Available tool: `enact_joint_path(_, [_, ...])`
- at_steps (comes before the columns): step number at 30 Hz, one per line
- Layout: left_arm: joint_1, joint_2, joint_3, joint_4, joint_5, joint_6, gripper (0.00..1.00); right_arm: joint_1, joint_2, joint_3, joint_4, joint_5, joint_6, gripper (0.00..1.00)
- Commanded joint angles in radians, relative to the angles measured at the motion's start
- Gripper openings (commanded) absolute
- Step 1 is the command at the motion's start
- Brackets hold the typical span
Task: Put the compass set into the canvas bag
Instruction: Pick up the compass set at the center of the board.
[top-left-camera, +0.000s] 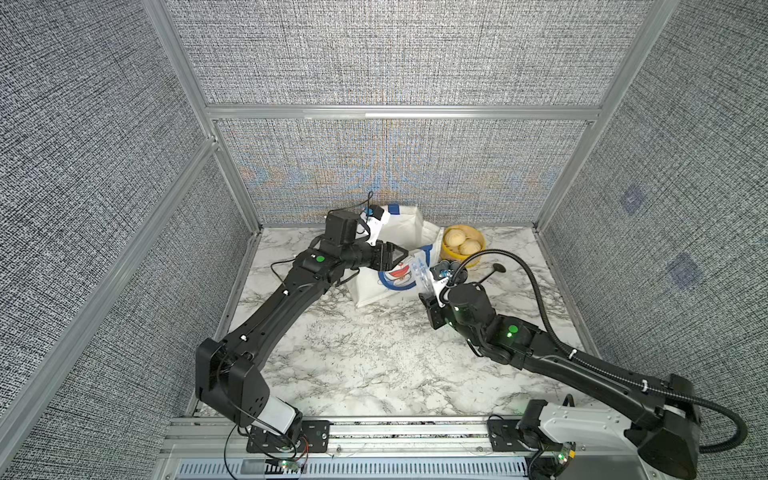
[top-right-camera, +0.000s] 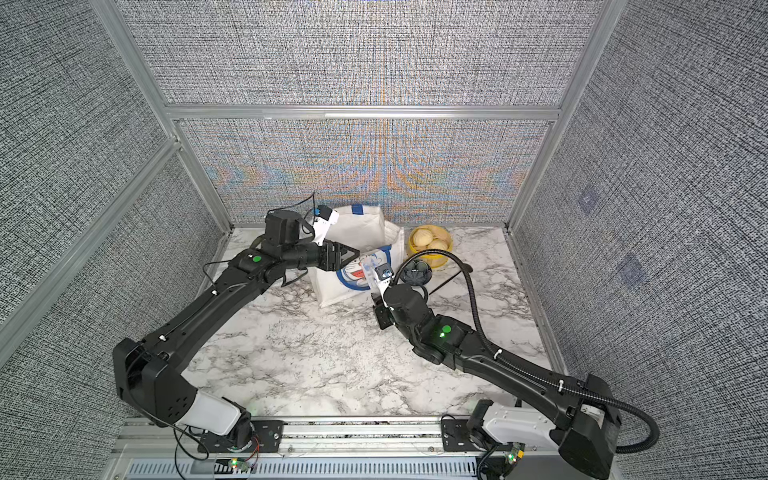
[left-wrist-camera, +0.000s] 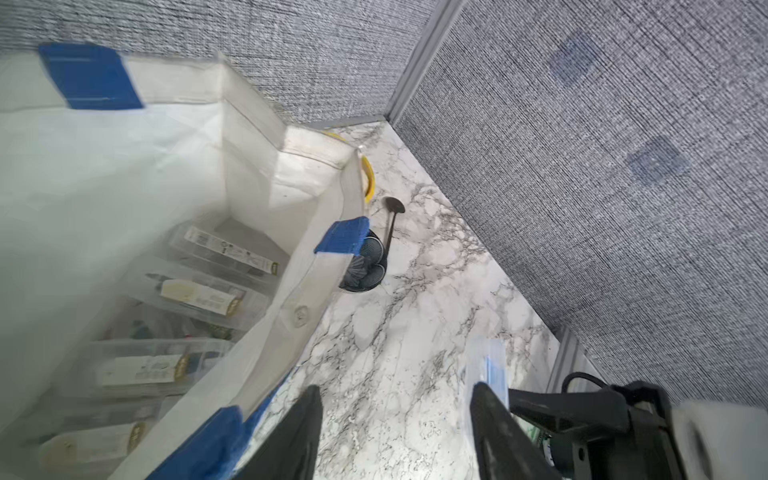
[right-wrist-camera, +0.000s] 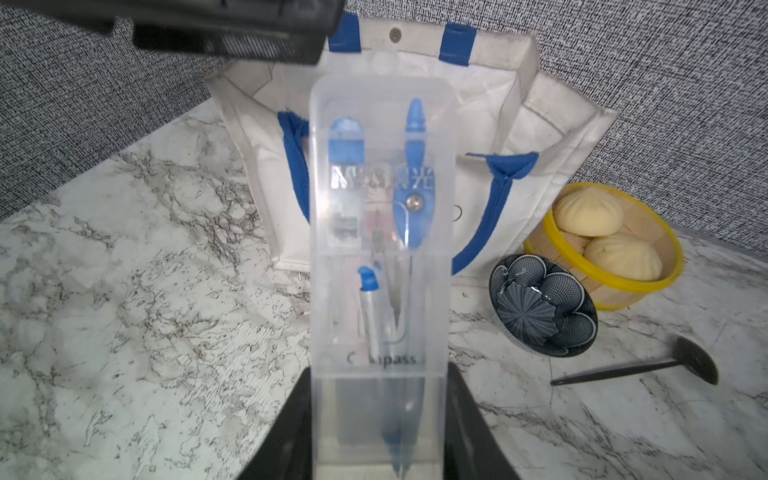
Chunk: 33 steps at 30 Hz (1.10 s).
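Holding the compass set (right-wrist-camera: 380, 216) by one end, my right gripper (right-wrist-camera: 380, 419) is clamped on it just near-right of the bag (right-wrist-camera: 540, 104), outside it. My left gripper (left-wrist-camera: 397, 399) hangs half-spread, seemingly empty, by the bag's near rim.

Bright, even light with faint, soft shadows. Colour moiré ripples across the woven wall (top-left-camera: 395, 174) behind the canvas bag (top-left-camera: 405, 230); in the left wrist view the bag's near side is blurred.
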<state>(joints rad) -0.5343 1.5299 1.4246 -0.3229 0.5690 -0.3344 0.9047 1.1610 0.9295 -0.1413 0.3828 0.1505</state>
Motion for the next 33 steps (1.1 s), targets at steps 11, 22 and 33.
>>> enact_joint_path(11, [-0.047, 0.069, 0.043, 0.031, 0.082, -0.029, 0.52, -0.015, 0.024, 0.026, 0.058, -0.027, -0.017, 0.02])
enact_joint_path(22, [-0.061, 0.092, 0.072, -0.025, 0.089, -0.017, 0.28, -0.024, 0.032, 0.026, 0.071, -0.016, -0.025, 0.02])
enact_joint_path(33, [-0.062, 0.102, 0.095, -0.015, 0.060, -0.017, 0.17, -0.027, 0.026, -0.029, 0.097, -0.043, -0.043, 0.62])
